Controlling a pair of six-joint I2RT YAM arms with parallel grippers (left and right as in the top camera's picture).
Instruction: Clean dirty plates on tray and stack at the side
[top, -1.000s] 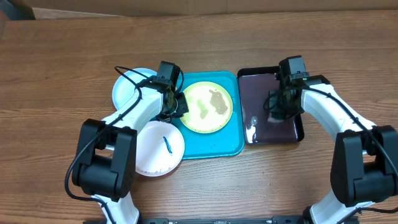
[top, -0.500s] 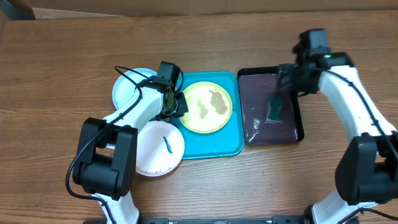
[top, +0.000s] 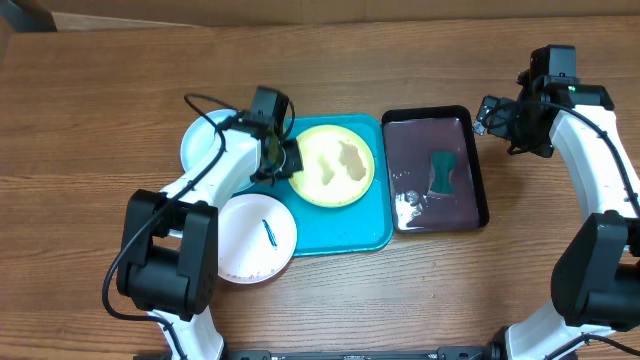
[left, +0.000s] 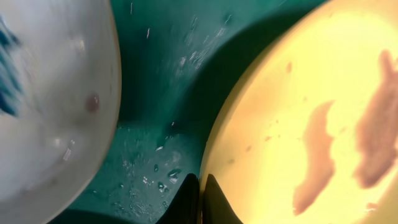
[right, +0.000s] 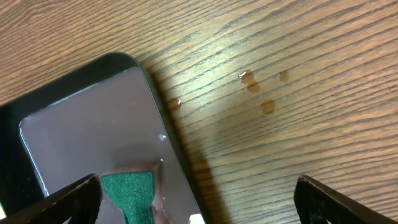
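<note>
The left gripper (top: 281, 158) has its jaws pinched together on the left rim of the yellow-green plate (top: 338, 165), which lies inside the turquoise tray (top: 345, 232) and still has brownish smears, so the step in hand seems to be carrying it over to the sponge. The right gripper (top: 492, 115) hangs wide open and empty well right of that tray, and the green sponge (top: 443, 172) lies in the black tray (top: 478, 215). Next, lift the plate up and to the right, toward the black tray.
</note>
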